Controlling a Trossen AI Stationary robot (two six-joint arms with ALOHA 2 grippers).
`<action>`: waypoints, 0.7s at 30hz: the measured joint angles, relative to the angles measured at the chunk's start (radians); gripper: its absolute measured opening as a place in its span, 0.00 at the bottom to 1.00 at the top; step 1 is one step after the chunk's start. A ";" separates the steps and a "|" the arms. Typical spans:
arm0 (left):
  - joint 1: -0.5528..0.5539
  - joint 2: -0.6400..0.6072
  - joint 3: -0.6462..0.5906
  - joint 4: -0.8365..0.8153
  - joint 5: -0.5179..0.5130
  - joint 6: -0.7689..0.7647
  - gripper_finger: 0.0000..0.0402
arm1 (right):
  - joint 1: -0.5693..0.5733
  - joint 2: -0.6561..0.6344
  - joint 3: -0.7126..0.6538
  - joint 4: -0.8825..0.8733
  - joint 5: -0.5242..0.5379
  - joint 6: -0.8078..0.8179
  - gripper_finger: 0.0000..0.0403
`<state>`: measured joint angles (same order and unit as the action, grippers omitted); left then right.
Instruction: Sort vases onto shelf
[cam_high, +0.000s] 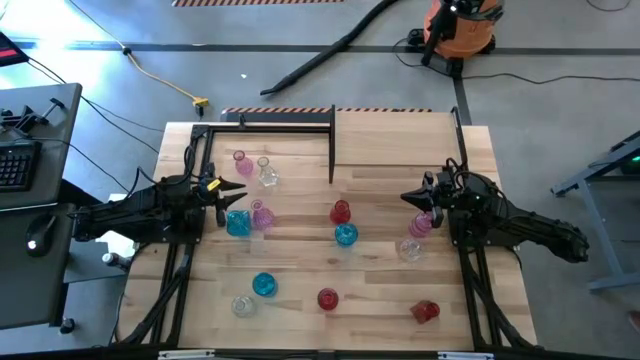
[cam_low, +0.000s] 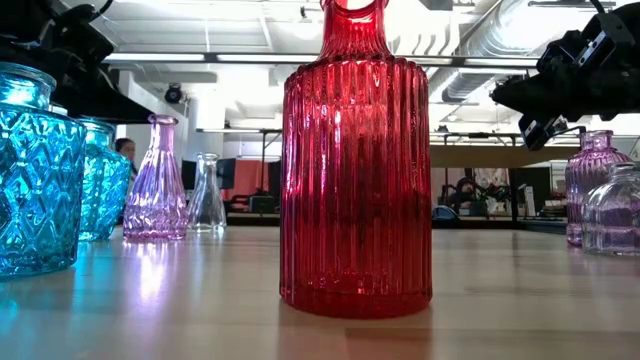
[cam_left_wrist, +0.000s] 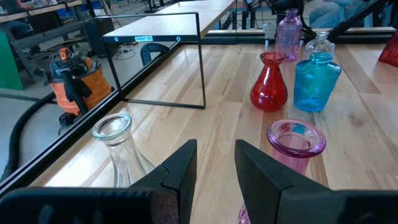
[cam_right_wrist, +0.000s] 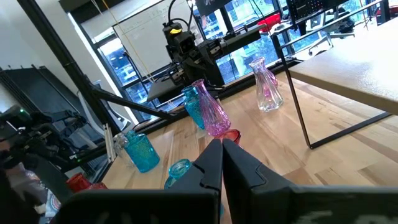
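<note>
Meanwhile, the left hand hovers spread near the worktop's left edge, the right hand pressed together opposite.

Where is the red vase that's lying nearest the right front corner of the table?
In the high view the red vase sits near the table's front right, alone, right of another red vase and below the right gripper.

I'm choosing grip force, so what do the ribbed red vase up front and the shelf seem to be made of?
The ribbed red vase looks like translucent coloured glass: glossy, with the room's light showing through its vertical ribs. The shelf seems to be a pale plywood top, matte, on thin black metal uprights; its edge looks layered, though I can't be sure.
</note>
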<state>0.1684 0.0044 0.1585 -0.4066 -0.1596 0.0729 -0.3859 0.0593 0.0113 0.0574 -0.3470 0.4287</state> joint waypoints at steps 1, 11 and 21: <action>0.000 0.000 0.000 0.000 0.000 0.000 0.25 | 0.000 0.000 0.000 0.000 0.000 0.000 0.00; 0.000 0.000 0.000 0.000 0.000 -0.001 0.25 | 0.000 0.000 0.000 0.000 0.000 -0.001 0.00; 0.000 0.000 0.000 0.000 0.000 0.000 0.25 | 0.000 0.000 0.000 0.013 0.000 0.045 0.00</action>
<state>0.1684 0.0044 0.1583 -0.4065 -0.1596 0.0727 -0.3855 0.0593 0.0109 0.0705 -0.3473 0.4734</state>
